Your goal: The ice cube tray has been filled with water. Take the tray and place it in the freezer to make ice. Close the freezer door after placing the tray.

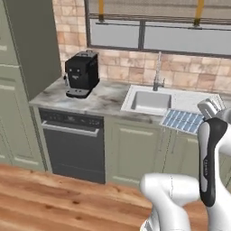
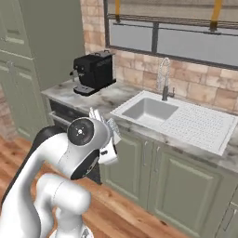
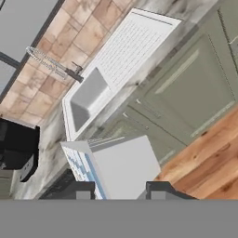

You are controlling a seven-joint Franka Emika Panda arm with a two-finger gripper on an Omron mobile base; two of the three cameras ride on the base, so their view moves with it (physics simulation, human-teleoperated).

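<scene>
The ice cube tray [image 1: 182, 120] hangs in the air in front of the counter edge, right of the sink basin. Its grid of cells shows pale blue water [image 1: 177, 118]. My gripper [image 1: 204, 115] is shut on the tray's right end. In the hand view the tray [image 3: 122, 165] rises white between my two fingertips, seen mostly from its flat underside, with the blue cells along its left edge; the gripper [image 3: 121, 190] clamps it from both sides. The freezer and the freezer door are out of view.
A black coffee machine [image 1: 82, 73] stands on the marble counter [image 1: 103, 101] at the left. The white sink [image 1: 151, 100] with its faucet [image 1: 158, 76] lies behind the tray. Below are a dark dishwasher [image 1: 74, 144] and green cabinet doors [image 1: 135, 153]. A tall green cabinet [image 1: 18, 90] stands at far left.
</scene>
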